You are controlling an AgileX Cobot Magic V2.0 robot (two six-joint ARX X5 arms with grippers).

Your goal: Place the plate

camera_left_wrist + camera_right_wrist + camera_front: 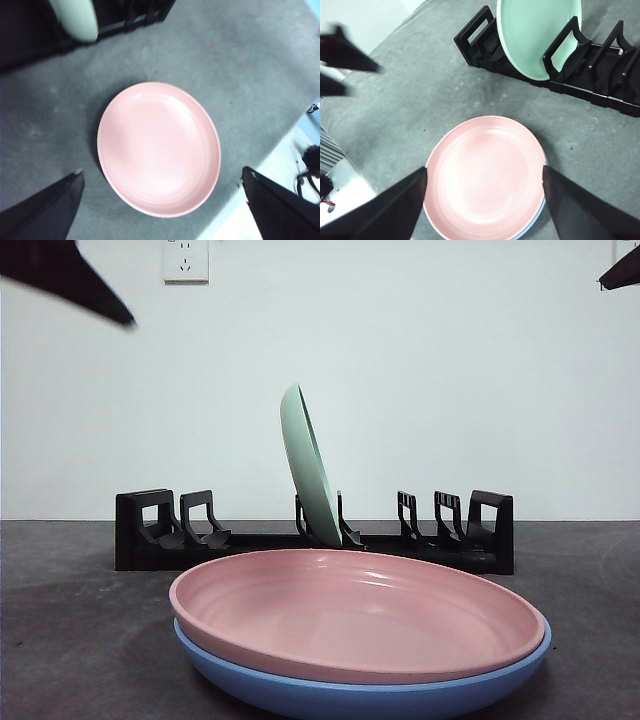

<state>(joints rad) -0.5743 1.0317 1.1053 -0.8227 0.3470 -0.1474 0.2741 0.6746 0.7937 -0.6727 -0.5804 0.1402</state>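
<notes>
A pink plate lies stacked on a blue plate at the front middle of the table. A green plate stands on edge in a middle slot of the black rack behind them. My left gripper is open and empty, high above the pink plate; it shows as the black tip at the front view's top left. My right gripper is also open and empty, high above the pink plate, and shows as a tip at the top right.
The rack has free slots on both sides of the green plate. The table is dark grey. A white wall with a socket stands behind. The left arm's jaws show blurred in the right wrist view.
</notes>
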